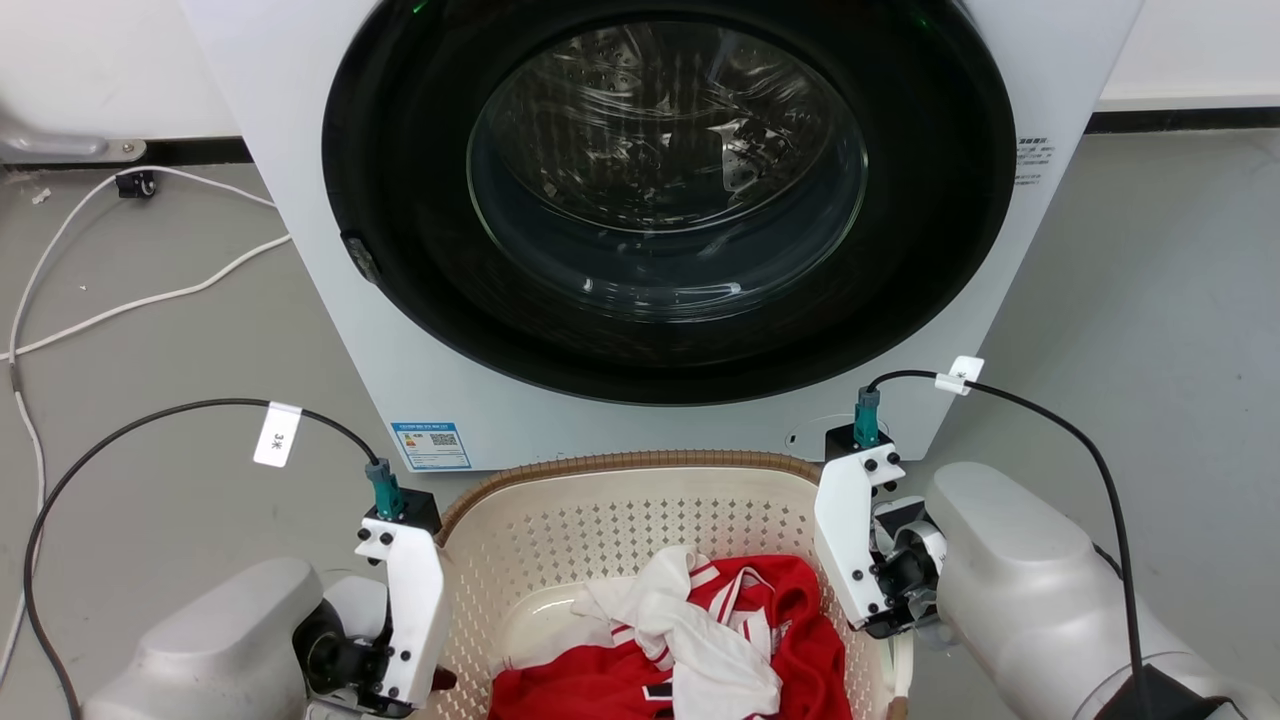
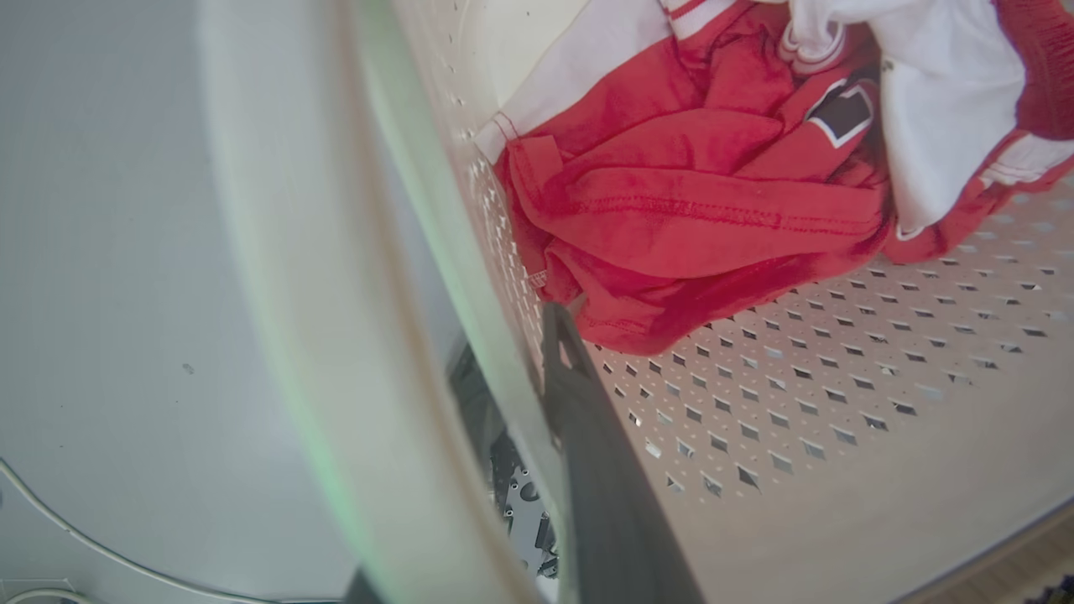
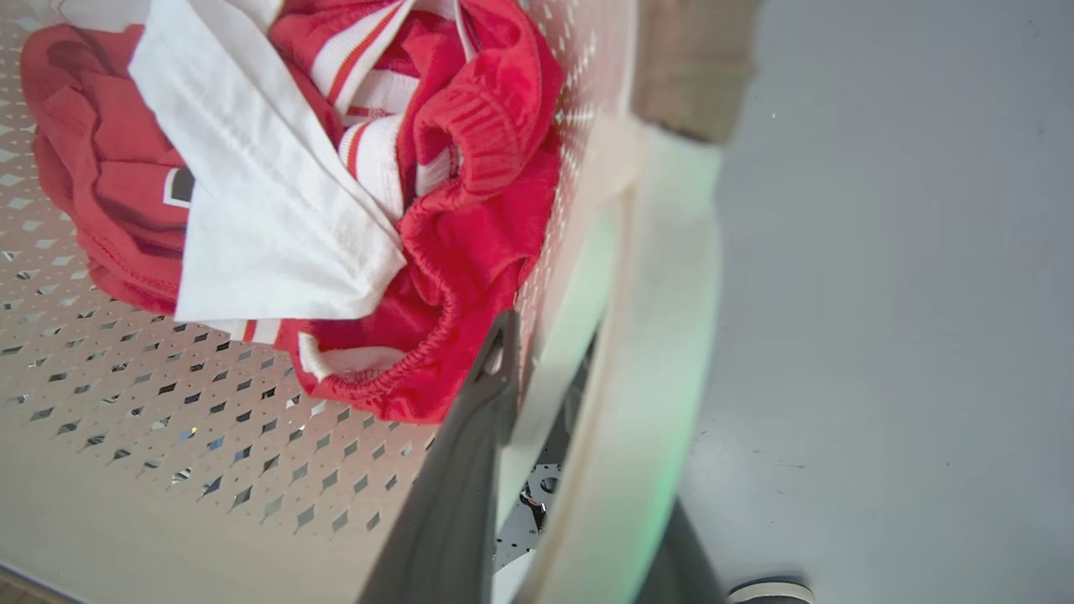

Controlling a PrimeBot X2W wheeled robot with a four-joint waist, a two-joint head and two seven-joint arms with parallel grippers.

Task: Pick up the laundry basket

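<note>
Fingers [image 2: 587,436] of left gripper [image 2: 513,356] clamp left wall of cream perforated plastic laundry basket [image 1: 600,520]. Right gripper [image 3: 547,352] clamps right wall; red-and-white garments [image 1: 720,650] inside.

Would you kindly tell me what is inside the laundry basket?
The laundry basket holds a crumpled red garment with a white garment lying over it. Its perforated walls show around them; whatever lies beneath the clothes is covered.

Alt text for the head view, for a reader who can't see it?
A cream laundry basket with a brown rim, holding red and white clothes, sits on the floor before a white front-loading washing machine. The left gripper and right gripper flank the basket.
</note>
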